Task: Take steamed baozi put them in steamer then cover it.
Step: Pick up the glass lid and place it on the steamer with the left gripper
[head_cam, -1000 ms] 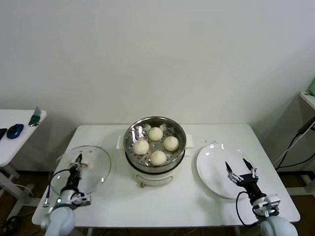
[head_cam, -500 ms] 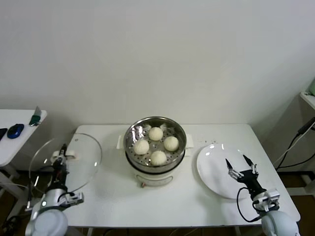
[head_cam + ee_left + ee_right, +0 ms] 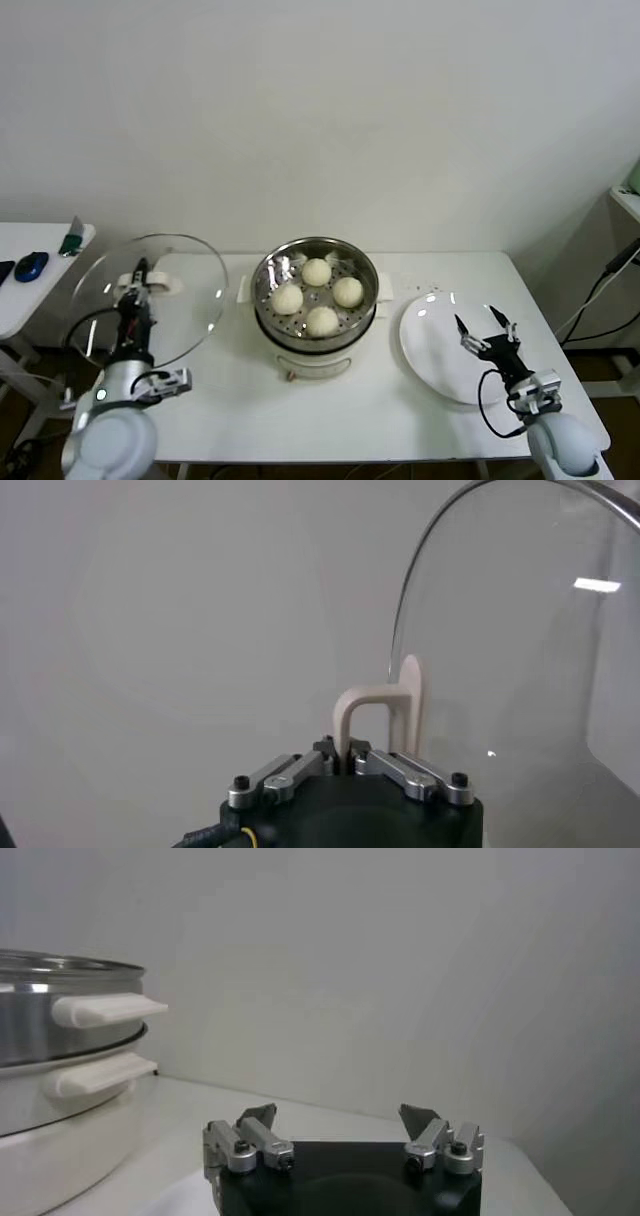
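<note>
Four cream-white baozi (image 3: 317, 296) lie in the shiny steel steamer basket (image 3: 268, 272) on its white pot base at the table's middle. My left gripper (image 3: 138, 272) is shut on the white handle (image 3: 372, 718) of the clear glass lid (image 3: 150, 300), which is lifted off the table and tilted, left of the steamer. My right gripper (image 3: 482, 325) is open and empty above the white plate (image 3: 430, 345). The steamer's side and handles (image 3: 105, 1008) show in the right wrist view.
A side table (image 3: 25, 290) at the far left holds a blue mouse (image 3: 31, 265) and small items. Cables hang at the far right (image 3: 605, 290). A white wall stands behind the table.
My left gripper has lifted the glass lid off the table, raised it and tilted it toward the steamer. My right gripper stays over the plate, nearly unmoved.
</note>
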Robot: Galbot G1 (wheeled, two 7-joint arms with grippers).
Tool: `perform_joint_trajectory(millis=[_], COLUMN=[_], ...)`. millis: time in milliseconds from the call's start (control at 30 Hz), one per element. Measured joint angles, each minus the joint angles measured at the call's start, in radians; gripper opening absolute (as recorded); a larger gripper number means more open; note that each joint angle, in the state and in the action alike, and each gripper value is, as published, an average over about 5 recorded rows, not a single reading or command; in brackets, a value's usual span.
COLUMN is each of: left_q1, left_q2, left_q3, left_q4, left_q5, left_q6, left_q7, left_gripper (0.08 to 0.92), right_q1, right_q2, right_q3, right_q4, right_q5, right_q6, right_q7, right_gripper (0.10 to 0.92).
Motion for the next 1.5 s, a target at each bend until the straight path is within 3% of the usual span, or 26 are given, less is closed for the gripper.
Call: perform_joint_trajectory(millis=[333, 733, 1200, 1500], left_q1=[-0.205, -0.428, -0.518, -0.548], left_q2=[-0.001, -0.139, -0.336, -0.394], left_q3=[0.251, 0.475, 0.585, 0.610], left_q4=[-0.004, 0.106, 0.265, 0.336], left_q5=[0.051, 0.170, 0.278, 0.289], left_q6=[0.121, 0.161, 0.160, 0.161], left_q7=[0.137, 0.264, 0.314, 0.324], left_gripper=[0.157, 0.157, 0.157, 0.157], right_q1=[0.036, 0.029, 0.001, -0.006], right_q2=[0.002, 0.002, 0.010, 0.020], right_q3=[-0.022, 0.001, 0.048, 0.065], right_q4=[-0.030, -0.036, -0.046, -0.055], right_q5=[-0.014, -0.019, -0.027, -0.034], right_q6=[-0.002, 0.001, 0.012, 0.018], right_q7=[0.006, 0.008, 0.002, -0.004], right_gripper=[0.823, 0.823, 0.823, 0.823])
